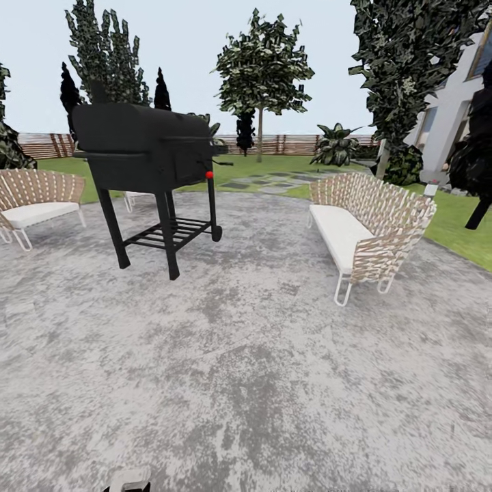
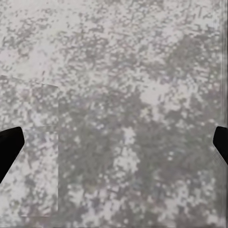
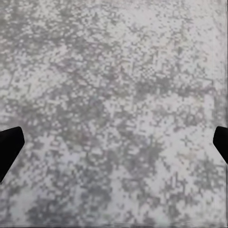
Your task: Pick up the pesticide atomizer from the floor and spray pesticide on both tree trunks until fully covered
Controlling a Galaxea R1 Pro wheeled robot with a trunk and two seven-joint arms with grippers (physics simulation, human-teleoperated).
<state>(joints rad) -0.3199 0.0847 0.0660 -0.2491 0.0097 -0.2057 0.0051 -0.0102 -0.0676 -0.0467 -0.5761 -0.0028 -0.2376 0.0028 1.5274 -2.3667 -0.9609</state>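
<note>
Grey mottled stone patio (image 1: 260, 383) underfoot; black barrel grill (image 1: 147, 147) on legs at left, woven wicker sofa (image 1: 369, 225) with white cushion at right; green lawn (image 1: 458, 222) beyond; left gripper (image 2: 114, 147) and right gripper (image 3: 114, 147) both spread wide, empty, over paving

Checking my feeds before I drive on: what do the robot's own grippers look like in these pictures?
In each wrist view two black, blunt, wedge-shaped fingertips poke in from opposite edges: the left gripper with both fingertips showing plain matte black, and the right gripper looking the same. No cables or markings show. In the head view, a small pale grey part with a dark underside peeks in low down.
</note>
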